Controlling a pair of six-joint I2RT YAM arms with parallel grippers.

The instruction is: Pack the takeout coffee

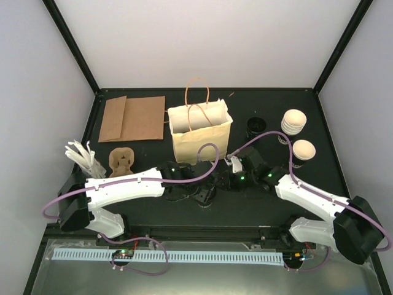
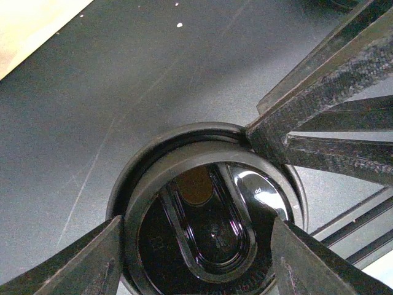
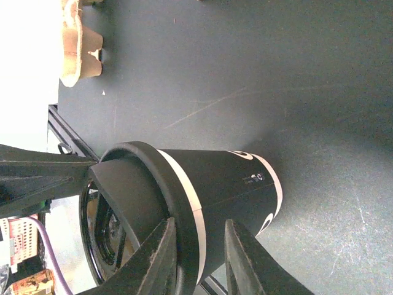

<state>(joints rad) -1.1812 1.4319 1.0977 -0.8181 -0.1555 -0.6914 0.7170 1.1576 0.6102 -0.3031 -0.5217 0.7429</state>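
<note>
Cup upright between two grippers, bag standing open behind it

Containers: cream paper bag with loop handles [image 1: 202,138] stands mouth-up at upper centre of the top view; its contents can't be seen from here. At right, a nested stack of cream-lined paper cups [image 1: 293,121], with a single black-walled cup [image 1: 303,151] just below it, cream inside showing. At left, a brown moulded-pulp cup carrier [image 1: 121,161] sits beside a bundle of white sticks [image 1: 85,157] standing in a small holder. At upper left, flat brown paper bags [image 1: 132,118]. All on the black table [image 1: 270,101].

Task item: takeout coffee [image 3: 215,178], a black tapered paper cup with white bands, capped by a black plastic lid [image 2: 209,233]. It sits at lower centre of the top view, just below the bag and outside it, mostly hidden by the arms. Long axis vertical, lid up, narrow base down. In the right wrist view the axis runs left-right, lid at lower left, base right of centre. Base contact with the table: cannot tell.

Hands: left gripper [image 2: 196,220] comes from above, fingers apart, tips against the top of the lid. The right gripper [image 3: 200,222] has fingers narrowly apart, tips against the cup wall at the rim; pinching or not, cannot tell.
</note>
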